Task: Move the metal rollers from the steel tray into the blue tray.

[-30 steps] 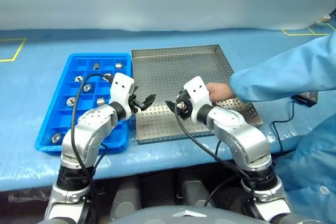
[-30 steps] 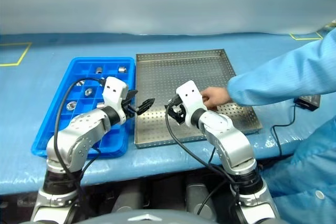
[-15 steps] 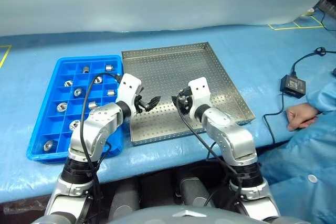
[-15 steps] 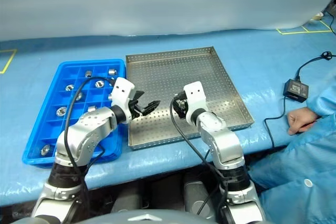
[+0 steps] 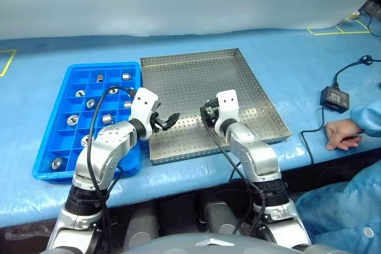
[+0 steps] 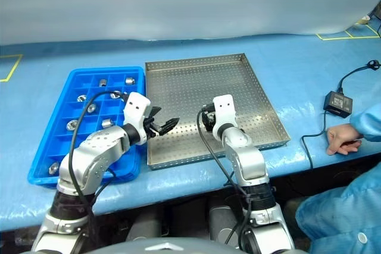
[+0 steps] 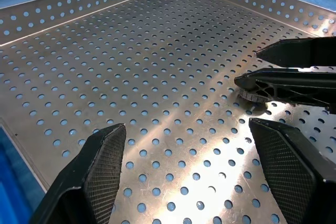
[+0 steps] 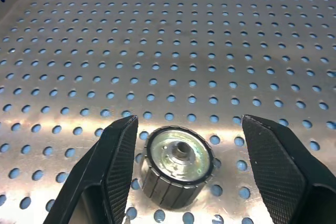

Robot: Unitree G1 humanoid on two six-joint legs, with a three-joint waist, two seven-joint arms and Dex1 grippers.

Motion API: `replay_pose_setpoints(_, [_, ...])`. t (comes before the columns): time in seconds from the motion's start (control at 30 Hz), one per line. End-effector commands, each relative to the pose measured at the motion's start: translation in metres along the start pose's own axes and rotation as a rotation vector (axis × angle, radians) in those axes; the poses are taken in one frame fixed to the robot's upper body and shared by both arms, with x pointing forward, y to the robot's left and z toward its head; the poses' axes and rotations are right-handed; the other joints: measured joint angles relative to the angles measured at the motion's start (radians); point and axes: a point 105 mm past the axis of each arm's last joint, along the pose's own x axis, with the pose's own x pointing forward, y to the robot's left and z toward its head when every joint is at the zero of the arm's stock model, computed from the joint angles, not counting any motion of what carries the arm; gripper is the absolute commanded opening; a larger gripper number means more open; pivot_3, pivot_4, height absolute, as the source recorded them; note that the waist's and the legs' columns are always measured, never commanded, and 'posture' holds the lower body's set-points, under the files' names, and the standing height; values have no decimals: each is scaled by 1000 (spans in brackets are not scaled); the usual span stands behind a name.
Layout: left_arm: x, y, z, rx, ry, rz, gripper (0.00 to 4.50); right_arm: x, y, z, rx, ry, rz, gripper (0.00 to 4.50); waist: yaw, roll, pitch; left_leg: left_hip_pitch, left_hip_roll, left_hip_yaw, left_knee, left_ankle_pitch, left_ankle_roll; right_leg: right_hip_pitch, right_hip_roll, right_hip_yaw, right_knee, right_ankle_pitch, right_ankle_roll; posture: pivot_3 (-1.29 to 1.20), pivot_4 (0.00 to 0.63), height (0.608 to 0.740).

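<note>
1. The steel tray (image 5: 196,75) lies on the blue-covered worktop (image 5: 286,57), its left rim just beside the right rim of the blue tray (image 5: 62,87).
2. One roller (image 8: 178,164) stands upright on the steel tray's perforated floor, in the near half and somewhat right of the middle, its hollow end facing the right wrist camera.
3. The right gripper (image 8: 184,177) is low over that spot with its fingers spread, one on each side of the roller; the roller sits closer to one finger (image 8: 118,166) (whether they touch, I cannot tell) and clear of the other.
4. The left gripper (image 5: 164,121) hangs over the steel tray's near-left part, fingers spread wide and holding nothing; its wrist view shows bare tray floor between them and the right gripper's black fingers beyond.
5. The blue tray holds other rollers (image 5: 72,119), one to a compartment, scattered from the far row to the near-left corner.
6. At the worktop's right end a person's hand (image 5: 342,134) in a light blue sleeve rests at the near edge, with a small black box (image 5: 333,96) and its cable further back.
</note>
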Motion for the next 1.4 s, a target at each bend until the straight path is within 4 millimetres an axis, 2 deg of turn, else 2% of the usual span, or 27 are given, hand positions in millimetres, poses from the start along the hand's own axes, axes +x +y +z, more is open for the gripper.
replay_pose_setpoints(0.03, [-4,-3,10,26,-36,-2,4091,0,-4,6,33,-28,-24,3301,0,0,0,0,0,0,0,0,0,0,0,0,0,0,0,-96,150,740])
replay_pose_setpoints(0.23, [-5,-1,10,26,-31,7,4091,2,-4,-3,104,15,-16,3301,2,0,0,0,0,0,0,0,0,0,0,0,0,0,0,-85,150,740])
replay_pose_setpoints(0.4, [-9,2,7,20,-26,27,4091,4,-4,-3,152,23,-13,1732,5,0,0,0,0,0,0,0,0,0,0,0,0,0,0,-64,150,740])
replay_pose_setpoints(0.6, [-21,11,5,21,-17,76,4091,4,7,4,114,11,41,1711,11,0,0,1,0,-1,0,0,0,0,0,0,0,0,0,-36,150,740])
replay_pose_setpoints(0.67, [-30,16,6,21,-21,105,4091,-2,27,18,91,-23,169,1711,13,0,0,1,0,-1,0,0,0,0,0,0,0,0,0,-21,150,740])
replay_pose_setpoints(0.8, [-53,28,5,36,-12,197,4091,-26,82,48,24,-99,513,1711,16,1,0,1,1,-1,-1,0,0,0,0,0,0,0,0,22,150,740])
replay_pose_setpoints(1.0, [-79,53,-11,9,45,385,4091,-29,129,70,-61,-148,690,1711,46,0,0,2,1,-3,-1,0,0,1,1,-2,1,-1,-1,94,150,740])
replay_pose_setpoints(1.1, [-90,57,-15,7,63,434,4091,-30,157,67,-97,-139,778,1711,68,0,0,2,1,-3,-1,0,0,1,0,-2,1,-1,-1,119,150,740])
replay_pose_setpoints(1.17, [-95,60,-17,2,67,462,4091,-29,168,60,-112,-119,807,1711,78,0,0,1,1,-3,-1,0,0,1,-1,-2,0,-1,-1,140,150,740])
replay_pose_setpoints(1.4, [-98,57,-18,0,76,465,4091,-24,181,43,-118,-68,836,1711,110,0,0,0,1,-3,0,0,0,1,-3,-4,-1,-1,-1,161,150,740])
